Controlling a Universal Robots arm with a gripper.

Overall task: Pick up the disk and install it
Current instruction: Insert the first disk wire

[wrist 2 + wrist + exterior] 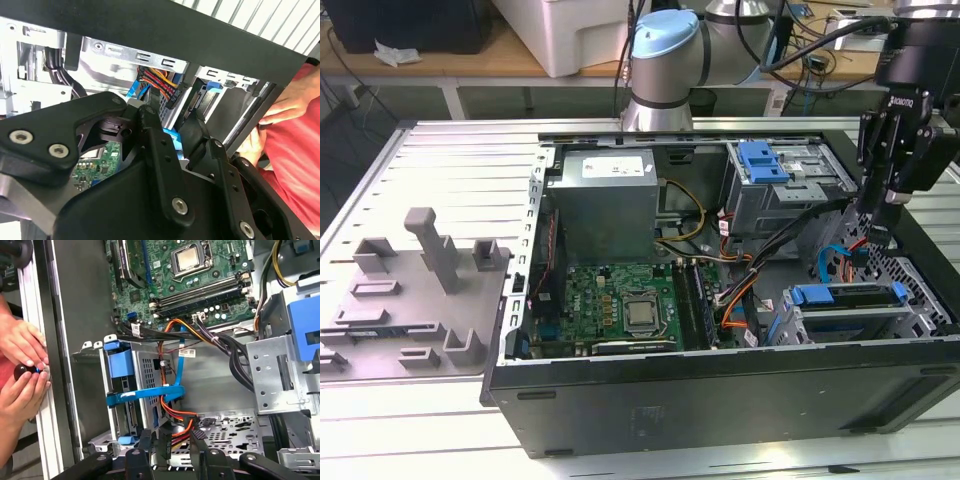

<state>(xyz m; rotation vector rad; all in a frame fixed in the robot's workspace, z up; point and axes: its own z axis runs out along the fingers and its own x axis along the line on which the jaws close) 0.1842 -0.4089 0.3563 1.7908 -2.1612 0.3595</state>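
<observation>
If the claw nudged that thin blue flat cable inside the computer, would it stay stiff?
Probably not: the thin blue flat cable bends in a loose loop, so it looks floppy. Being so thin, it is likely light and would swing aside.

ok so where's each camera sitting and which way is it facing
Exterior view: off the arm, looks down into the case; arm and claw show.
First wrist view: on the arm, looks past the claw at the blue bracket.
Second wrist view: on the arm, looks past the claw at orange cables.
Both wrist views share a person's hands.
</observation>
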